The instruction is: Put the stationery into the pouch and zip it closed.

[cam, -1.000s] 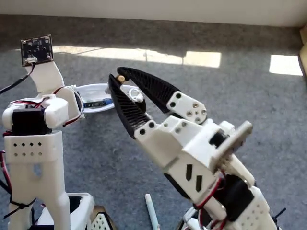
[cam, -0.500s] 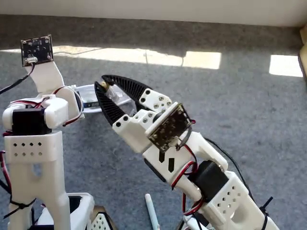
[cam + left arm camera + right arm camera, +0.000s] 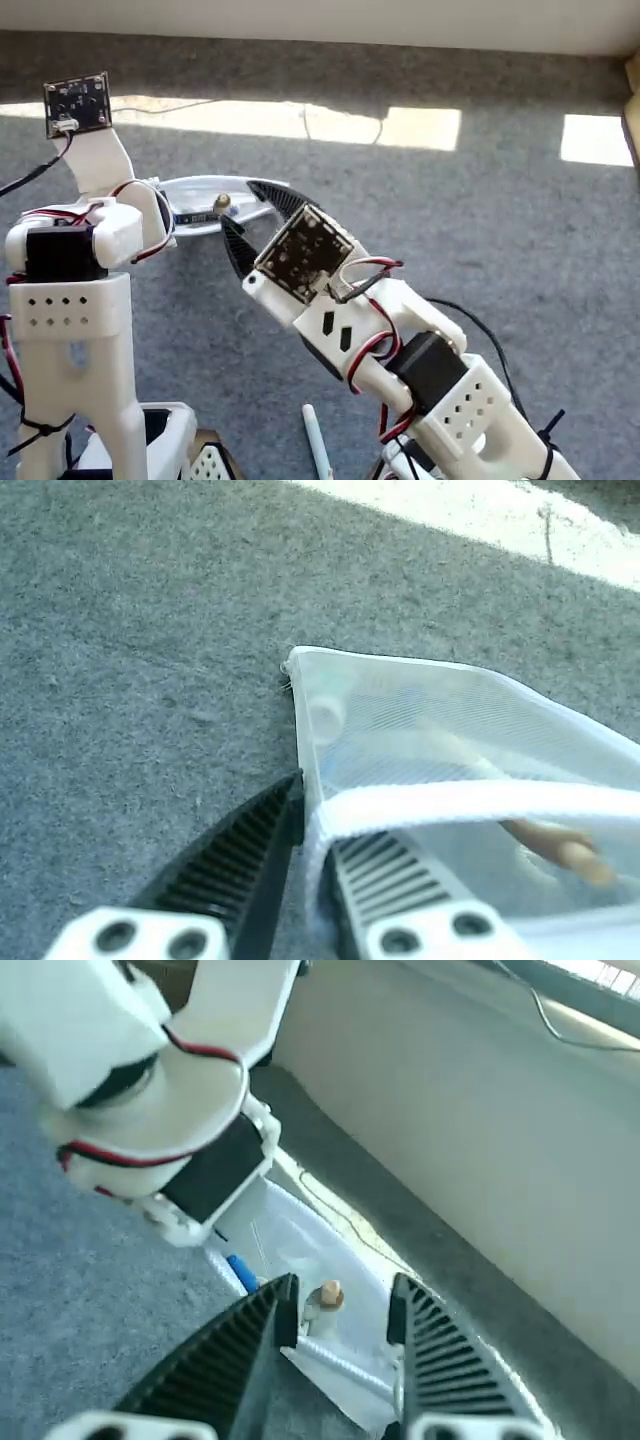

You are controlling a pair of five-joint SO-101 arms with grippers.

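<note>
A white mesh pouch is held up over the grey carpet, with a blue item and a wooden-tipped stick inside. My left gripper is shut on the pouch's white hem at one corner. My right gripper is open at the pouch, its black fingers either side of the stick's wooden tip. From above, the right gripper sits just beside the stick's tip.
A white pen lies on the carpet between the two arm bases. The left arm's tower stands at the left. Sunlit patches cross the carpet behind, below a pale wall.
The right arm rolled its wrist and dropped toward the pouch, moving left. Its jaws opened from shut. The left arm stayed still.
</note>
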